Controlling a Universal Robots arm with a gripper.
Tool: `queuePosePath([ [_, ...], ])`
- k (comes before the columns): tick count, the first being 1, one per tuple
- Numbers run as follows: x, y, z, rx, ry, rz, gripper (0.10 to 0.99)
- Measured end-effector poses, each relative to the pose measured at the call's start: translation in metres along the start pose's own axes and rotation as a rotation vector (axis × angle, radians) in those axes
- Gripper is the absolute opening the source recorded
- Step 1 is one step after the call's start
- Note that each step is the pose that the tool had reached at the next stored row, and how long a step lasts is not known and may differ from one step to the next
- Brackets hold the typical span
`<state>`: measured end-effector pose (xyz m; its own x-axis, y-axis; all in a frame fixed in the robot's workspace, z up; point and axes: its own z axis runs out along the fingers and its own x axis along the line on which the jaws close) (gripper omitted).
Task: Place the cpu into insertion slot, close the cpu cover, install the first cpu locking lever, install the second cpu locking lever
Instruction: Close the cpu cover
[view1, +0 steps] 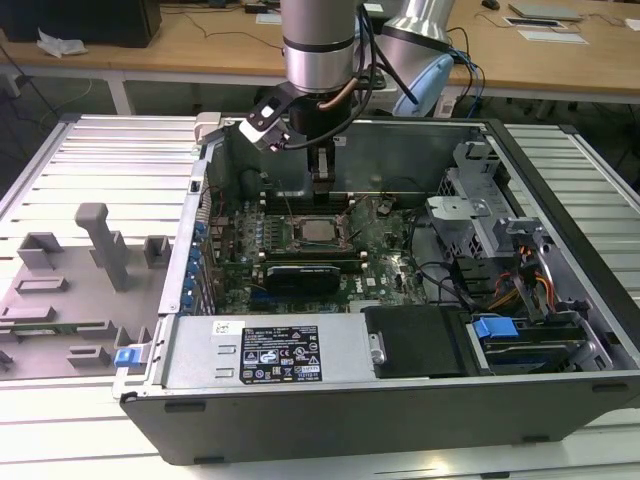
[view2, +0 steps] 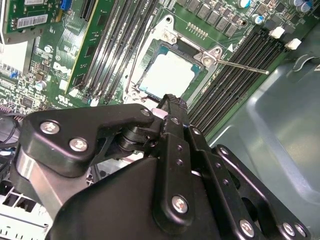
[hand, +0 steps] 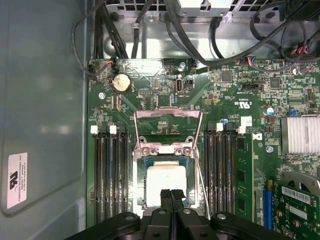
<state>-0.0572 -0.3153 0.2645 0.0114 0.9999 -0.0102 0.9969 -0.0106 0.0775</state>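
Pinched narrow and empty over the cpu (hand: 165, 181) in the insertion slot (hand: 139, 186), the claw (hand: 171, 196) could scrape or unseat it if it slips off the open cpu cover (hand: 167, 116).

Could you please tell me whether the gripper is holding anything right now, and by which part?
Nothing appears to be held: the gripper is shut empty, fingertips together above the cpu, which lies in the insertion slot.

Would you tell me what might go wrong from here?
The shut gripper hangs just over the cpu seated in the insertion slot; pushing down could scratch or shift it. One thin locking lever sticks out free beside the slot and might snag the gripper.
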Motion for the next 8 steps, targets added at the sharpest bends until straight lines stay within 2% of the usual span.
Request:
queuePosePath([
  [8, 0.0000, 0.0001, 0.0000, 0.003, -0.0001, 0.000, 0.106],
])
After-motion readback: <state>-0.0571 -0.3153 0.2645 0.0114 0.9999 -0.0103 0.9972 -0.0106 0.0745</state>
